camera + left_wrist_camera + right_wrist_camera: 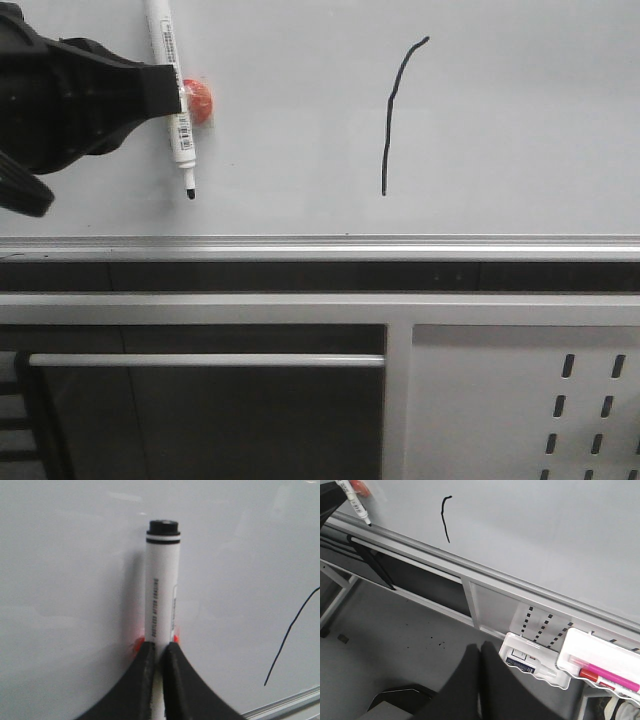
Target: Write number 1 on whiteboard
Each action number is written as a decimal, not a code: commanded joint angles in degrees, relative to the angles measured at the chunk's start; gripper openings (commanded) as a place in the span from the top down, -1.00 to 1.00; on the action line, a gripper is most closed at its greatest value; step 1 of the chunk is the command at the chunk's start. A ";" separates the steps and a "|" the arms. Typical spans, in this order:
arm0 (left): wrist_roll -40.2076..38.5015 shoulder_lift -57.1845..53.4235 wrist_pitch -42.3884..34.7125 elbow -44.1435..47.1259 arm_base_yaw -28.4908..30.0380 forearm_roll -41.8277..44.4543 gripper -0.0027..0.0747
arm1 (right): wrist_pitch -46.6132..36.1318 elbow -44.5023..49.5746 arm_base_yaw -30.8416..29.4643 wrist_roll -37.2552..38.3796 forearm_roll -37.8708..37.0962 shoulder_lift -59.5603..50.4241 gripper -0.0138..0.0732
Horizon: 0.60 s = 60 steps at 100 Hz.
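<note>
A: Nearest the front camera is the black left gripper, in front of the silver-railed glossy whiteboard (pixel 520 130).

B: The thin black hand-drawn number 1 (pixel 393 115) sits mid-board, so the writing looks done.

A: The left black gripper (pixel 159 652) clamps the white black-tipped marker pen (pixel 161 585), well left of the stroke. Next comes holding still.

B: The right gripper (pixel 479 672) looks closed, empty.
</note>
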 commanded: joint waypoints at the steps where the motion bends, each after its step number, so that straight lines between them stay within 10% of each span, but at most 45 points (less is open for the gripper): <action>1: -0.09 -1.10 -4.99 -1.56 0.18 -0.77 0.98 | 0.92 -1.14 -0.17 -0.14 -1.75 -0.20 0.86; 60: -0.09 -1.10 -4.99 -1.46 0.18 -0.20 0.98 | 0.92 -1.14 -0.17 -0.14 -2.19 -0.20 0.86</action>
